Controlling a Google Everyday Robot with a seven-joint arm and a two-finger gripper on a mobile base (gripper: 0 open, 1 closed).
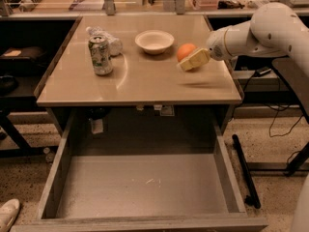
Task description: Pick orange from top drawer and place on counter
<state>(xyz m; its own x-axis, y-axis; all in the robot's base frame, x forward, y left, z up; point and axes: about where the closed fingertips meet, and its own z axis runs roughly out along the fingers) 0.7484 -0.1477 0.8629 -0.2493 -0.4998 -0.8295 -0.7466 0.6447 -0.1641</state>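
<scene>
The orange [185, 50] rests on the beige counter [140, 83], right of the white bowl. My gripper [194, 61] reaches in from the right on the white arm [260, 30]. It sits just in front of and right of the orange, low over the counter. Its pale fingers [195, 59] overlap the orange's lower right edge and look opened off it. The top drawer [145, 185] is pulled fully out below the counter, and its grey floor is bare.
A white bowl [154, 41] stands at the counter's back middle. A drink can [101, 55] and a crumpled plastic bottle [110, 41] stand at the left. A cluttered shelf runs behind the counter. A shoe [7, 212] shows at bottom left, and cables lie on the floor at right.
</scene>
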